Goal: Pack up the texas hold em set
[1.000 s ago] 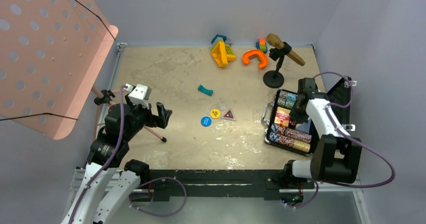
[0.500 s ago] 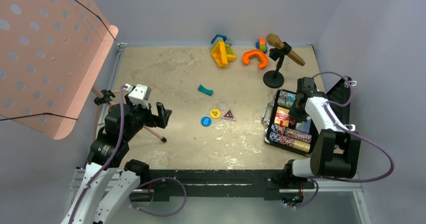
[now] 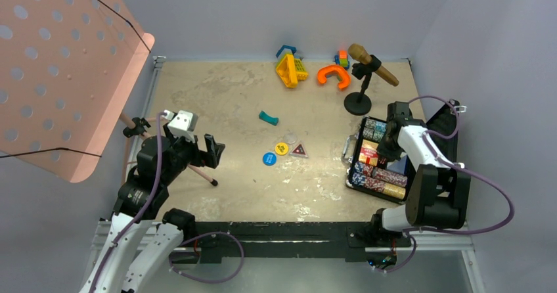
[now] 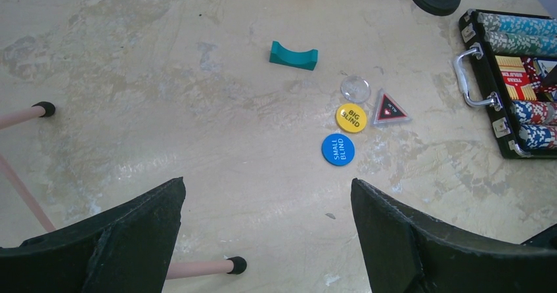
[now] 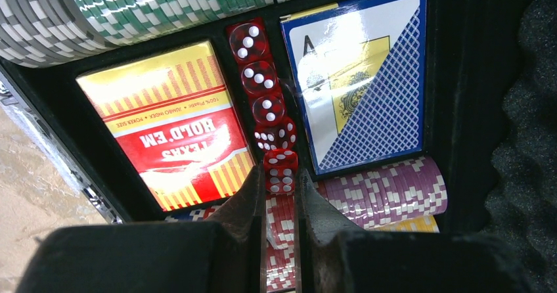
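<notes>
The black case (image 3: 439, 123) lies open at the right, with chip rows (image 5: 131, 7), a red Texas Hold'em deck (image 5: 174, 125), a blue card deck (image 5: 358, 76) and a line of red dice (image 5: 263, 83) in its foam. My right gripper (image 5: 280, 175) hangs over the case (image 5: 473, 76), its fingers nearly together on the nearest red die (image 5: 280, 169) at the end of that line. On the table lie the blue token (image 4: 337, 149), yellow token (image 4: 351, 117), triangular token (image 4: 389, 108) and a clear disc (image 4: 355, 85). My left gripper (image 4: 266, 188) hovers open to their left, holding nothing.
A teal curved piece (image 3: 267, 117) lies mid-table. Yellow and blue toys (image 3: 291, 68), an orange arch (image 3: 333, 75) and a microphone on a round stand (image 3: 358, 101) sit at the back. A pink perforated music stand (image 3: 59, 69) looms left, its legs (image 4: 197, 268) under my left gripper.
The right arm's elbow has shifted slightly; its gripper stays over the case's middle. The left arm and the tokens have not moved.
</notes>
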You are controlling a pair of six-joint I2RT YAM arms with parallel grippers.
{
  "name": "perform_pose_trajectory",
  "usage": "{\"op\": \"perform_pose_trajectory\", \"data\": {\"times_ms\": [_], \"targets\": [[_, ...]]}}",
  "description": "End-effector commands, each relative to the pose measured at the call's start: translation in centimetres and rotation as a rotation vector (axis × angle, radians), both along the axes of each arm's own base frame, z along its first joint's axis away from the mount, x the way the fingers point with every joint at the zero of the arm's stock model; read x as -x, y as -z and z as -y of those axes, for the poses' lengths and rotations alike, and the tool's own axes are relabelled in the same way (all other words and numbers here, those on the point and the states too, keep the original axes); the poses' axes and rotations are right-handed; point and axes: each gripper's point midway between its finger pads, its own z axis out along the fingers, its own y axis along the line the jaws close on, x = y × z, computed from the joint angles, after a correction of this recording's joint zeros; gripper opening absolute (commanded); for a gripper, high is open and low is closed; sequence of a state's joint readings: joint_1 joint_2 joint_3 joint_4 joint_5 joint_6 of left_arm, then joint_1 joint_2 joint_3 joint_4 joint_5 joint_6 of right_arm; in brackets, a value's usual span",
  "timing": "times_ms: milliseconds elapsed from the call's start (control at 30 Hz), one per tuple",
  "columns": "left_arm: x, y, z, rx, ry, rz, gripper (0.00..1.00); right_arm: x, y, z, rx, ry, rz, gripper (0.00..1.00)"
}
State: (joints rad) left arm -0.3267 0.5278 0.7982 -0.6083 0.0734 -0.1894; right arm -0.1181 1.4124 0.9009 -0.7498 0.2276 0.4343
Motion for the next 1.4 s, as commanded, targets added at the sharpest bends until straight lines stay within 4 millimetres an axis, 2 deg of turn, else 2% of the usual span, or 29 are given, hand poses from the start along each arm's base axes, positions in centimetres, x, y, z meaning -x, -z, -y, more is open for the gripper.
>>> {"op": "perform_pose_trajectory", "data": {"times_ms": [0, 167, 300, 400, 667, 867, 1167, 1367], "targets": [[-0.2, -0.7, 0.1, -0.009, 0.010, 0.044, 1.00, 0.4, 0.3, 0.4, 0.021, 0.024, -0.038, 0.00], [-0.2, -0.7, 0.1, -0.009, 0.009, 0.046, 1.00, 0.5, 0.3, 0.5, 0.024, 0.030, -0.039, 0.00], [-0.3, -0.7, 0.1, -0.010, 0.010, 0.045, 1.00, 0.6, -0.9, 1.2, 0.067, 0.038, -0.006, 0.00], [-0.3, -0.7, 0.2, -0.010, 0.011, 0.043, 1.00, 0.9, -1.4, 1.0, 0.059, 0.035, 0.013, 0.00], [-0.3, -0.7, 0.2, -0.009, 0.014, 0.042, 1.00, 1.3, -0.4, 0.4, 0.030, 0.027, -0.009, 0.00], [-0.3, -0.7, 0.2, -0.008, 0.014, 0.045, 1.00, 0.5, -0.3, 0.4, 0.027, 0.020, 0.005, 0.00], [-0.3, -0.7, 0.2, -0.009, 0.014, 0.044, 1.00, -0.1, 1.0, -0.1, -0.007, 0.010, -0.010, 0.00], [-0.3, -0.7, 0.2, -0.009, 0.014, 0.043, 1.00, -0.5, 0.9, 0.0, -0.003, 0.012, 0.007, 0.00]]}}
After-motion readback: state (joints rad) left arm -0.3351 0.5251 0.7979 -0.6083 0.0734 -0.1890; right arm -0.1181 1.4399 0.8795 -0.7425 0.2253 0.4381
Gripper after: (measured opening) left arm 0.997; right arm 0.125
